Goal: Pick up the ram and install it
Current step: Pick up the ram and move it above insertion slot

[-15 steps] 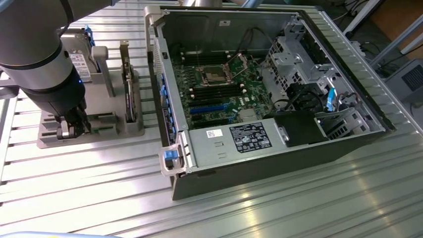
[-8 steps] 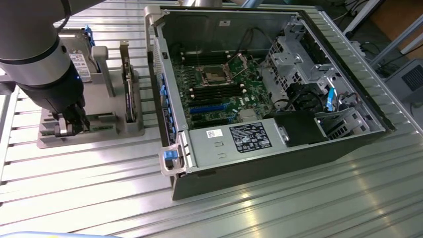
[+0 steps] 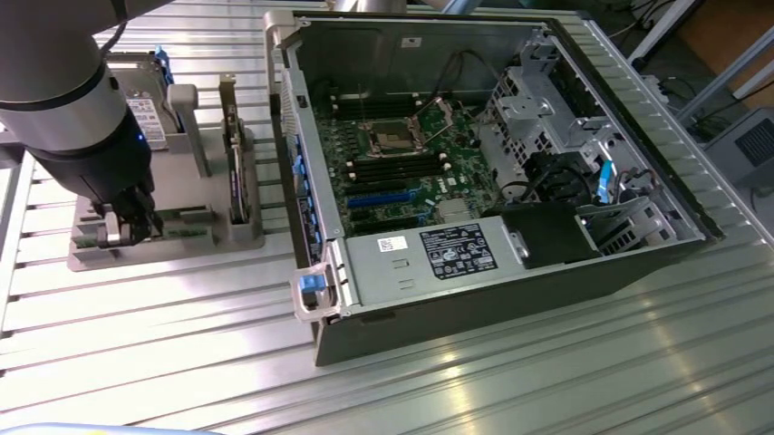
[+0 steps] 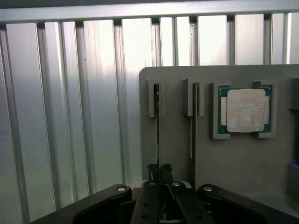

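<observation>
Two rams stand on edge in slots of the grey holder (image 4: 210, 158). My gripper (image 4: 160, 170) is down over the outer ram (image 4: 158, 126), its fingers shut on the thin top edge. That ram still sits in its slot. The second ram (image 4: 192, 130) stands parallel beside it, untouched. In the exterior view the gripper (image 3: 126, 227) hangs low over the front part of the holder (image 3: 169, 254), at the exterior view's left.
A square silver processor (image 4: 245, 110) lies in a pocket of the holder. A hard drive (image 3: 145, 113) stands at the holder's back. The open computer case (image 3: 629, 263) with its motherboard (image 3: 400, 159) lies at the exterior view's right on the ribbed metal table (image 3: 545, 381).
</observation>
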`<action>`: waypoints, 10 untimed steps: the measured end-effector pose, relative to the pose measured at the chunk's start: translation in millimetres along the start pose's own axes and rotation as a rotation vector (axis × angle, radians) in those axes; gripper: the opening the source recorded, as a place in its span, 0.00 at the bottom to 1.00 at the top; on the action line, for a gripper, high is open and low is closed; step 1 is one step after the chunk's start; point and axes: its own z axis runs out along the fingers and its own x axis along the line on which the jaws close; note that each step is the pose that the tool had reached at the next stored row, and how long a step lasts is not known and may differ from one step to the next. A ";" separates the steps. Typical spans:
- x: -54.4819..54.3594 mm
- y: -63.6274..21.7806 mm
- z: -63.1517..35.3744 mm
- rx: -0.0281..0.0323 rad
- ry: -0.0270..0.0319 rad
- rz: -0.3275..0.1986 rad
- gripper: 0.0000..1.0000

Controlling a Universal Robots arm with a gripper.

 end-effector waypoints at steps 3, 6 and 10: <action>0.0 -0.1 -2.8 0.0000 0.0000 0.000 0.12; -0.1 -0.2 -6.2 0.0001 -0.0001 0.000 0.12; -0.1 -0.3 -12.3 0.0000 0.0000 0.000 0.12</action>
